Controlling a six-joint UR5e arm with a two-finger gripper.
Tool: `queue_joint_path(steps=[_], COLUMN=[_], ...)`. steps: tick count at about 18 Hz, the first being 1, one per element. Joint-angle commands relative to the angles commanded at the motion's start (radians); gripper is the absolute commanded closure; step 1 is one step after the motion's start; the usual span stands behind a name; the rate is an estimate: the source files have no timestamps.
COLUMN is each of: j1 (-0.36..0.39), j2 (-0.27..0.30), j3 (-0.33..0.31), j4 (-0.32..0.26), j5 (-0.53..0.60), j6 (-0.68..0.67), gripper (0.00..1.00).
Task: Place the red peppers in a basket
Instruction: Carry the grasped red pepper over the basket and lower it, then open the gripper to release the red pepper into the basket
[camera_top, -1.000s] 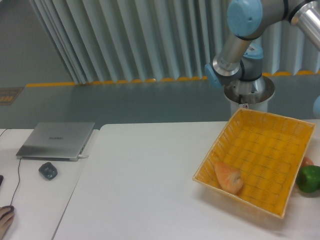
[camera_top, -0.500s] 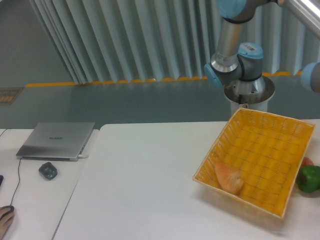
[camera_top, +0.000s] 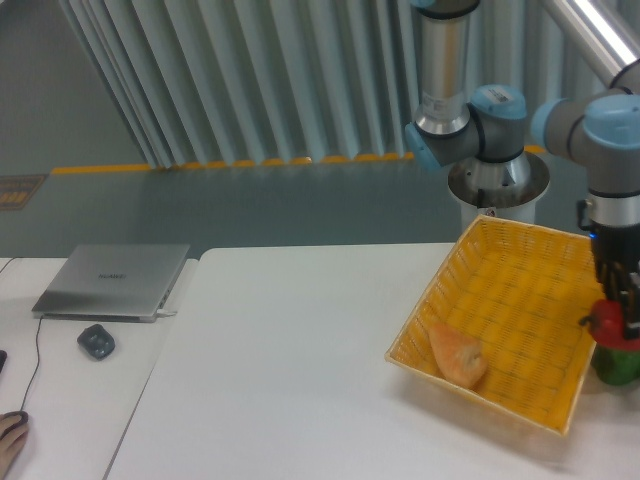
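Note:
The red pepper shows at the far right, in front of the right rim of the yellow wicker basket. My gripper comes down at a slant onto it from the grey and blue wrist above. Dark fingers hug the pepper's side, and the gripper appears shut on it. The pepper sits slightly above the table, overlapping the basket's edge. Part of the pepper is hidden by the fingers.
An orange-tan bread-like lump lies in the basket's near-left corner. A green pepper sits on the table just below the gripper. A closed laptop and a small dark object lie at the left. The arm's base stands behind the basket.
The arm swung up and left into view at the right and its gripper now sits on the red pepper. The pepper has been carried left from out of view to the basket's rim.

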Motion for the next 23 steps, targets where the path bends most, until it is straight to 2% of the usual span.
queue_joint_path(steps=[1,4,9,11,13,14,15,16,18,23], j1=[-0.005,-0.077,-0.199,-0.210,-0.230,-0.232,-0.230,-0.230,-0.229,-0.224], j2=[0.014,0.014,-0.023,-0.032,-0.047,-0.055,-0.055,-0.061,-0.066,-0.066], j3=[-0.029,-0.063,-0.065,-0.066,-0.060,-0.056,-0.054,-0.049,-0.042,-0.014], j4=[-0.009,-0.009,-0.009,-0.008,-0.008,-0.008,-0.006,-0.005,-0.005,-0.006], j5=[0.000,0.038,0.136,0.137,0.137,0.135,0.133,0.133,0.133,0.169], j6=[-0.018,-0.086,-0.224,-0.245,-0.249,-0.240,-0.238,-0.238,-0.235,-0.227], gripper=[0.85,0.85,0.81,0.77,0.58,0.24,0.11,0.05,0.01,0.00])
